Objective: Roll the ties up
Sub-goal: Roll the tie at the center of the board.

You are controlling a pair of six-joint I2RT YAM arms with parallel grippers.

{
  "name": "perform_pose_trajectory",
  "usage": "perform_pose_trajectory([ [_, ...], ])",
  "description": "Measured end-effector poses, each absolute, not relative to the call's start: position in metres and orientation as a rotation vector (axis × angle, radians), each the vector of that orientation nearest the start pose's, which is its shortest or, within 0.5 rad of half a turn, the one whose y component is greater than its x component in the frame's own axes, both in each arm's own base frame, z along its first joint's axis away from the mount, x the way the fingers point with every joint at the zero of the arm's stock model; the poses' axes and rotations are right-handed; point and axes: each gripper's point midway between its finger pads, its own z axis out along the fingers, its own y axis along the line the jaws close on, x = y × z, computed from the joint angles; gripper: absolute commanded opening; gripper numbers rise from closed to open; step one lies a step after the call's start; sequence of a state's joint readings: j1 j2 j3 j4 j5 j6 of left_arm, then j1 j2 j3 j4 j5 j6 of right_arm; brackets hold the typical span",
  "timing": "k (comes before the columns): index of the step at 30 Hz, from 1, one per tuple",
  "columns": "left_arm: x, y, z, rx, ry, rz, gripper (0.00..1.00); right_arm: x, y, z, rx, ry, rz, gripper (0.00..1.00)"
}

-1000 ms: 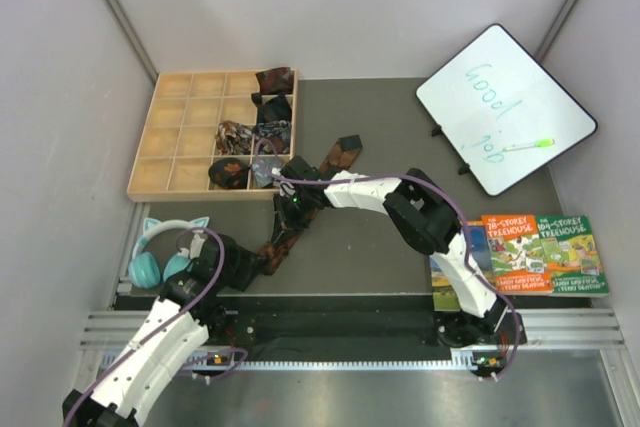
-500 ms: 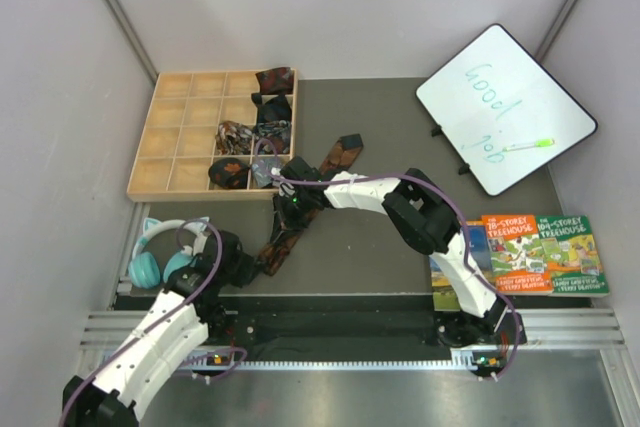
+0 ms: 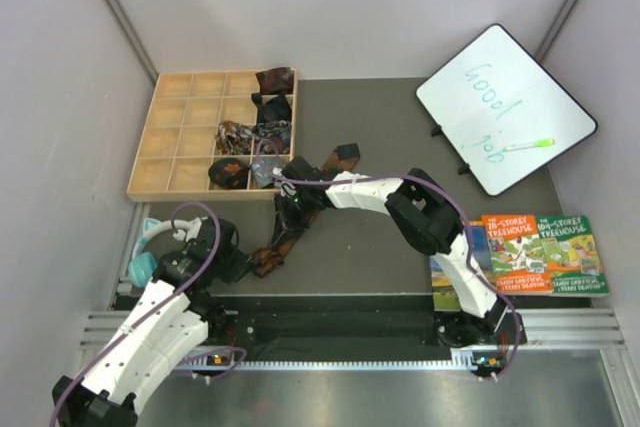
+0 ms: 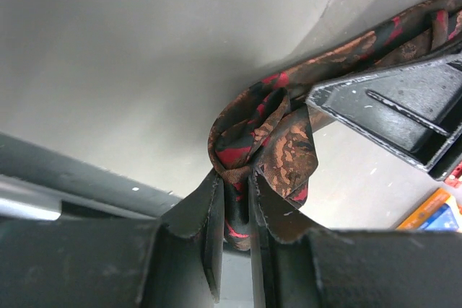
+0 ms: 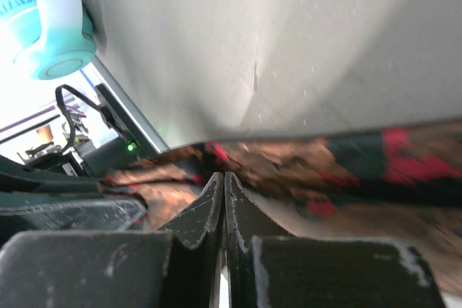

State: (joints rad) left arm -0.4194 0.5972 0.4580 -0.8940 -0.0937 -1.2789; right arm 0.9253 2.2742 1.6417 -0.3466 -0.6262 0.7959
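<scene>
On the grey mat [image 3: 380,127]: near end clamped.
From above, the long tie [image 3: 275,244] is seen slantwise, near-left to far-right; its near end is held by the left gripper [image 3: 243,263], and the right gripper [image 3: 297,209] is set at mid-length. At the left wrist, the fingers [image 4: 206,207] are clamped on the folded end. At the right wrist, the fingers [image 5: 198,214] are pressed together, the tie just beyond.

left gripper [image 4: 234,184] clamped, right gripper [image 5: 224,178] closed
</scene>
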Motion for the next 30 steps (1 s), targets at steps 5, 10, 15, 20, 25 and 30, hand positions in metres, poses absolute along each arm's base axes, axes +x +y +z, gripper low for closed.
perform_pose_trajectory([
  [5, 0.139, -0.086, 0.065, -1.123, 2.452, -0.425, 0.08, 0.201, 0.477, 0.043, -0.467, 2.915, 1.291, 0.0],
  [10, 0.132, -0.082, 0.062, -1.108, 2.486, -0.388, 0.08, 0.199, 0.471, 0.044, -0.426, 2.948, 1.239, 0.0],
  [15, 0.129, -0.08, 0.062, -1.095, 2.502, -0.37, 0.09, 0.195, 0.473, 0.044, -0.418, 2.958, 1.212, 0.0],
  [20, 0.129, -0.08, 0.062, -1.079, 2.514, -0.355, 0.09, 0.174, 0.482, 0.045, -0.454, 2.983, 1.215, 0.0],
  [25, 0.127, -0.078, 0.06, -1.074, 2.537, -0.321, 0.09, 0.145, 0.491, 0.037, -0.515, 3.019, 1.202, 0.0],
  [30, 0.13, -0.077, 0.066, -1.051, 2.543, -0.303, 0.09, 0.135, 0.496, 0.034, -0.528, 3.031, 1.205, 0.0],
])
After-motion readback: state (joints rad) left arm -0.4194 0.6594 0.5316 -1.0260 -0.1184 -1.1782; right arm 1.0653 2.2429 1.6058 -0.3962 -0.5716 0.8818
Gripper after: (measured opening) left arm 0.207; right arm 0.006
